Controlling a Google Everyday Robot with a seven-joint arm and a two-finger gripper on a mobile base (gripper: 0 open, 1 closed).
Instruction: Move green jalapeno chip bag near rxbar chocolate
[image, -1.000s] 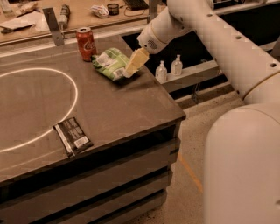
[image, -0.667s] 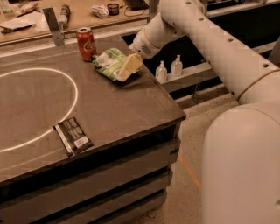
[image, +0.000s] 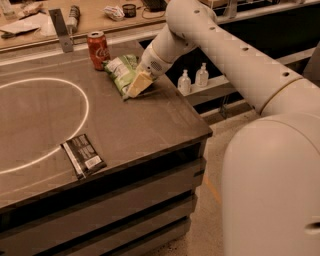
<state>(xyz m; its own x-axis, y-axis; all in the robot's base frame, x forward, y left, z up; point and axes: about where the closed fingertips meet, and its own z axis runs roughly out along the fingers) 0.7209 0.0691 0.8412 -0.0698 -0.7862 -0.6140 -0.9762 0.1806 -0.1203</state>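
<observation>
High close view past robot's arm, end effector over table

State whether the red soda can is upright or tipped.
Upright: the soda can stands on its base, silver top up. The gripper is at the chip bag beside it.

On the bench the green jalapeno chip bag lies at the far side, just right of the soda can, and the claw is at the bag's front right edge. The rxbar chocolate lies well apart from the bag, near the bench's front edge and further left.
</observation>
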